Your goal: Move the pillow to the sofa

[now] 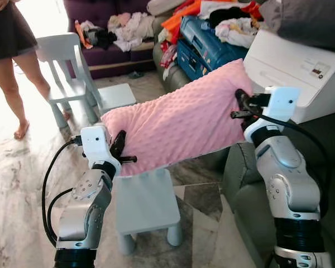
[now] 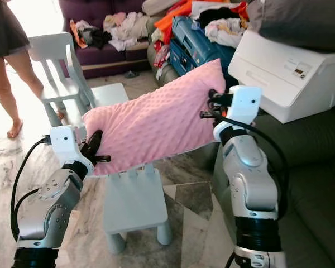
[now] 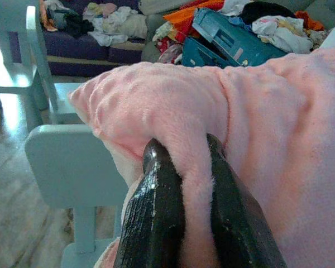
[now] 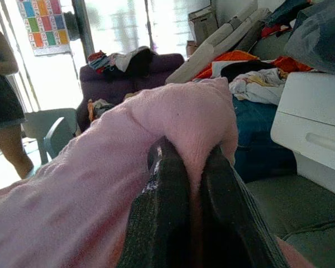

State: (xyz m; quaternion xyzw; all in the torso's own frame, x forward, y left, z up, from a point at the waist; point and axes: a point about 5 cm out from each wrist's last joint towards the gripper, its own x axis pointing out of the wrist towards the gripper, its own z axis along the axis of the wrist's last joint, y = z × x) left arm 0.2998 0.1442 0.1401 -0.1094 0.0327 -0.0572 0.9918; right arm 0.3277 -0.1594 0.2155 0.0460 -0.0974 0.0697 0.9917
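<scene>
A pink dotted pillow (image 1: 178,120) hangs in the air between my two arms, tilted up toward the right. My left gripper (image 1: 120,146) is shut on its lower left end, the pink fabric pinched between the black fingers (image 3: 156,212). My right gripper (image 1: 241,103) is shut on the upper right corner, its fingers (image 4: 223,206) squeezing the cloth. The grey sofa (image 1: 318,145) lies to my right, just past the pillow's right end.
A small pale blue chair (image 1: 148,204) stands under the pillow. A pale blue chair (image 1: 67,61) and a person (image 1: 11,50) are at the back left. A white printer box (image 1: 293,70) sits on the sofa, and clothes and a blue suitcase (image 1: 204,47) pile behind.
</scene>
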